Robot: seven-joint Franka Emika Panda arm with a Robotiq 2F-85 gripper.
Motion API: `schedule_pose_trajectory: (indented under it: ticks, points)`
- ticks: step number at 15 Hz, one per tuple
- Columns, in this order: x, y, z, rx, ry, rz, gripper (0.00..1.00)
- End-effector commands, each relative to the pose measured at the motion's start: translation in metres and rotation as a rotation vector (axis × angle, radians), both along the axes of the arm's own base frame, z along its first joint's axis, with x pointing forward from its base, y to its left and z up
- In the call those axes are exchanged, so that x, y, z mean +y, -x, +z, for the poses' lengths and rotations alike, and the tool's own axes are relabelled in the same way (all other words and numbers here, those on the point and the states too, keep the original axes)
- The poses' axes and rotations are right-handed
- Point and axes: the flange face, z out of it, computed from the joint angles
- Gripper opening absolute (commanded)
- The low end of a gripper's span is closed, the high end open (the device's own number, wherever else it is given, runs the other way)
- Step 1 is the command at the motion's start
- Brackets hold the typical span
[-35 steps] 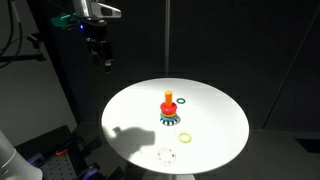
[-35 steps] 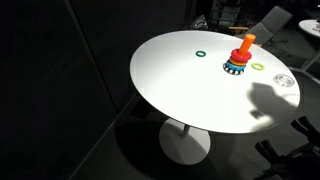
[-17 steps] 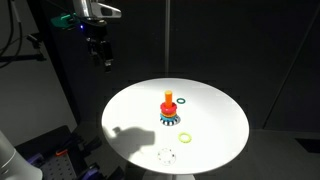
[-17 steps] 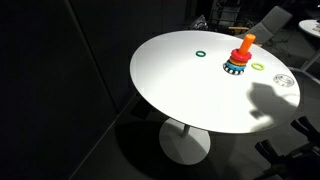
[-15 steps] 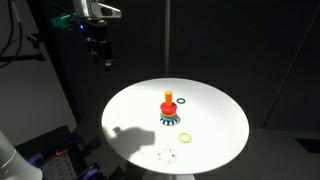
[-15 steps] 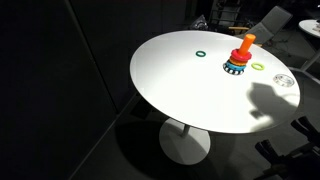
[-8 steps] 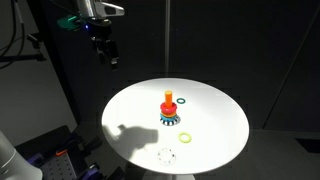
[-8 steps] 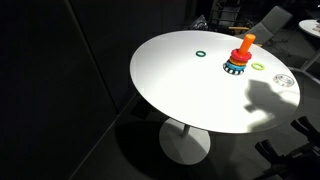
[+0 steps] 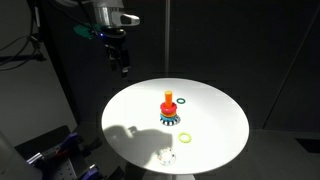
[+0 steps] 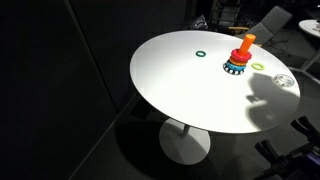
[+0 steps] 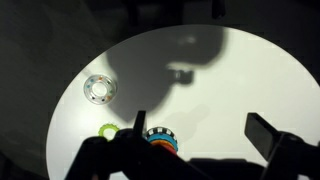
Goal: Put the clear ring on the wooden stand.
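We hold the hand (image 9: 122, 62) high above the table (image 9: 215, 115), empty.
Fingers (image 11: 265, 135) gape wide for the coming grasp; the clear ring (image 9: 167, 156) lies flat by the table's edge, apart from the central wooden stand (image 9: 168, 105).

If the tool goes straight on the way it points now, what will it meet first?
Probably the bare white table, close beside the wooden stand. The open tool hangs high above with nothing between, though depth is unclear.

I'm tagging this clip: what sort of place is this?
Probably a lab or office room: a brightly lit round white table, black curtains around it, and what look like office chairs behind.
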Motion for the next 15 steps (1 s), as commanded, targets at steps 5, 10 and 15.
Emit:
schedule_pose_trajectory:
  ticks: [5,10,15]
  points:
    - [-0.061,-0.015,-0.016,-0.024,-0.033,-0.066,1.0]
    - [-0.098,-0.021,-0.041,-0.059,-0.043,-0.08,1.0]
    - [-0.126,-0.027,-0.065,-0.053,-0.077,-0.099,1.0]
